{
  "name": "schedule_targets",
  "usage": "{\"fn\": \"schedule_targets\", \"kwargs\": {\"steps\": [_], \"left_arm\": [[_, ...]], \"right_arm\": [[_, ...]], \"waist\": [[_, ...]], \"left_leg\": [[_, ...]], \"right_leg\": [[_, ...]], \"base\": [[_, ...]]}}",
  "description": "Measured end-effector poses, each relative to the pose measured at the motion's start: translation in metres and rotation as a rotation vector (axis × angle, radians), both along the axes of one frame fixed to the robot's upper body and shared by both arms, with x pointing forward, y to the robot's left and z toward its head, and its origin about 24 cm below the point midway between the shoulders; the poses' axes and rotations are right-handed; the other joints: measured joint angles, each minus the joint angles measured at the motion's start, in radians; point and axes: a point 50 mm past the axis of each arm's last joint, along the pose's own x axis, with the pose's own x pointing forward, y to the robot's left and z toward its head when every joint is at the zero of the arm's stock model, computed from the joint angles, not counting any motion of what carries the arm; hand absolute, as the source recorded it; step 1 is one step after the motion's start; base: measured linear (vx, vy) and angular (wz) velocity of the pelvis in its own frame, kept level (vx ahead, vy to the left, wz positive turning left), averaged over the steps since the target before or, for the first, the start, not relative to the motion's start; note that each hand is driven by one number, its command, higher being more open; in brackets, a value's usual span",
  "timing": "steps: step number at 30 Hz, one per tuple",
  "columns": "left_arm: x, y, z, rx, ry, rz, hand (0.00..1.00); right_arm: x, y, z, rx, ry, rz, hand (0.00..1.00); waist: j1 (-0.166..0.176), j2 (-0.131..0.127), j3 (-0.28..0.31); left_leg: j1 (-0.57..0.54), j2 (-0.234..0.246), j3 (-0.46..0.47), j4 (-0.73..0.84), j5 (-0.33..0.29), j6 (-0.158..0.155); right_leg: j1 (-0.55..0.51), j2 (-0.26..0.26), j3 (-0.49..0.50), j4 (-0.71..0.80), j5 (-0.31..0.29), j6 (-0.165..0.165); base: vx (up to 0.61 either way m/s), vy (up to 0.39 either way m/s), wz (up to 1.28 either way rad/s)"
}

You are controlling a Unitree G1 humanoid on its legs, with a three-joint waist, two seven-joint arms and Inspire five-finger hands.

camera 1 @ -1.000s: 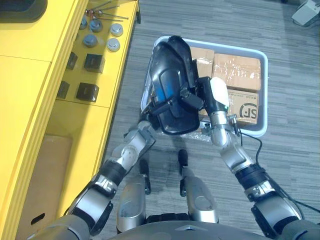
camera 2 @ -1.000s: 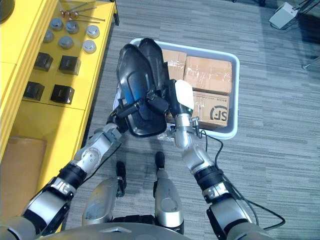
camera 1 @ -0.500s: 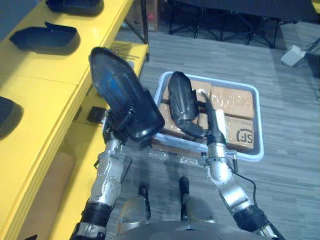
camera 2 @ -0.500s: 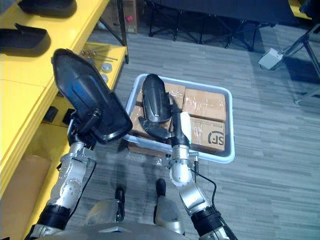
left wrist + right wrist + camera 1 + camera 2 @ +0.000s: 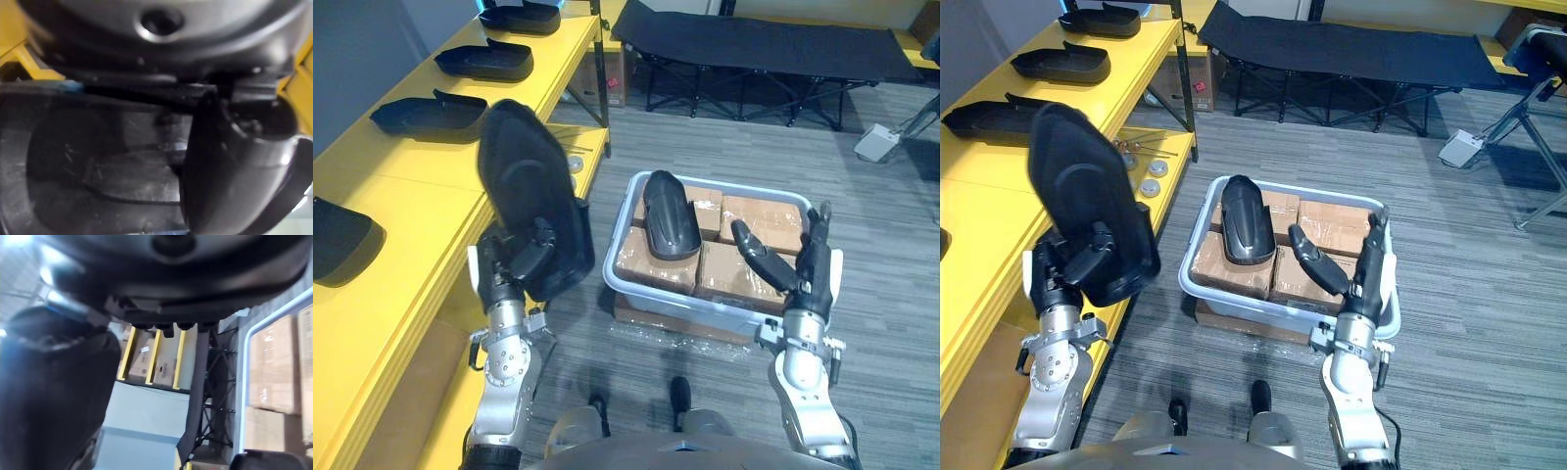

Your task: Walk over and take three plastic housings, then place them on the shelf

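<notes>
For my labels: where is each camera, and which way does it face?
Left eye view: from the head, down at left hand gripping a housing, bin, yellow shelf.
Right eye view: same scene, slightly aside; right hand open beside the bin.
Left wrist view: along its hand into the housing.
Right wrist view: along its hand toward the bin's boxes.

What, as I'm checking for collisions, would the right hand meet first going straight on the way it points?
Probably nothing close: the open right hand points forward above the cardboard boxes in the white bin. Farther along stands the black folding cot; depth is unclear.
</notes>
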Motion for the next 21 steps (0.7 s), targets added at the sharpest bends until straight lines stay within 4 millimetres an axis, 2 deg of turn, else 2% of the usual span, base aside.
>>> {"fn": "schedule_targets", "kwargs": {"steps": [3, 6, 11, 16, 18, 19, 21], "left_arm": [[-0.006, 0.002, 0.008, -0.017, -0.038, 0.035, 0.00], [-0.009, 0.001, 0.019, -0.020, -0.089, 0.023, 0.00], [-0.010, 0.000, 0.028, -0.053, -0.145, 0.007, 0.00], [-0.023, 0.017, 0.038, -0.071, -0.198, 0.155, 0.00], [-0.039, 0.034, 0.038, -0.052, -0.193, 0.267, 0.00], [-0.043, 0.039, 0.037, -0.043, -0.190, 0.294, 0.00], [-0.057, 0.055, 0.036, -0.016, -0.175, 0.372, 0.00]], "right_arm": [[-0.014, -0.004, -0.022, 0.034, 0.108, -0.011, 1.00], [-0.021, -0.001, -0.035, 0.129, 0.153, -0.029, 1.00], [-0.018, 0.003, -0.039, 0.244, 0.146, -0.017, 1.00], [-0.003, 0.017, -0.046, 0.277, 0.161, 0.046, 1.00], [0.006, 0.026, -0.045, 0.277, 0.160, 0.106, 1.00], [0.008, 0.029, -0.045, 0.275, 0.160, 0.121, 1.00], [0.020, 0.036, -0.044, 0.261, 0.154, 0.178, 1.00]], "waist": [[-0.005, 0.002, -0.005], [-0.005, 0.005, -0.016], [0.003, 0.007, -0.032], [0.046, 0.006, -0.033], [0.085, 0.003, -0.038], [0.093, 0.000, -0.045], [0.136, -0.016, -0.055]], "left_leg": [[0.015, 0.000, 0.002, -0.009, 0.001, -0.001], [0.016, -0.001, -0.001, -0.010, 0.002, 0.000], [0.016, -0.015, -0.035, -0.032, 0.019, 0.001], [0.012, -0.031, -0.110, -0.068, 0.047, -0.004], [0.003, -0.034, -0.157, -0.084, 0.066, -0.014], [-0.005, -0.035, -0.173, -0.085, 0.070, -0.017], [-0.016, -0.039, -0.232, -0.092, 0.089, -0.015]], "right_leg": [[0.006, 0.000, 0.002, 0.000, -0.001, 0.001], [0.012, 0.000, -0.001, 0.000, 0.000, 0.003], [0.021, -0.009, -0.035, -0.003, -0.008, 0.001], [0.039, -0.020, -0.113, -0.006, -0.021, 0.003], [0.045, -0.021, -0.163, -0.007, -0.031, 0.001], [0.048, -0.020, -0.179, -0.007, -0.033, -0.001], [0.060, -0.021, -0.237, -0.007, -0.037, 0.003]], "base": [[0.00, 0.004, -0.01], [0.00, 0.006, 0.02], [-0.04, 0.013, 0.21], [-0.04, -0.006, 0.46], [-0.01, -0.031, 0.62], [0.04, -0.040, 0.78], [0.05, -0.044, 0.76]]}}
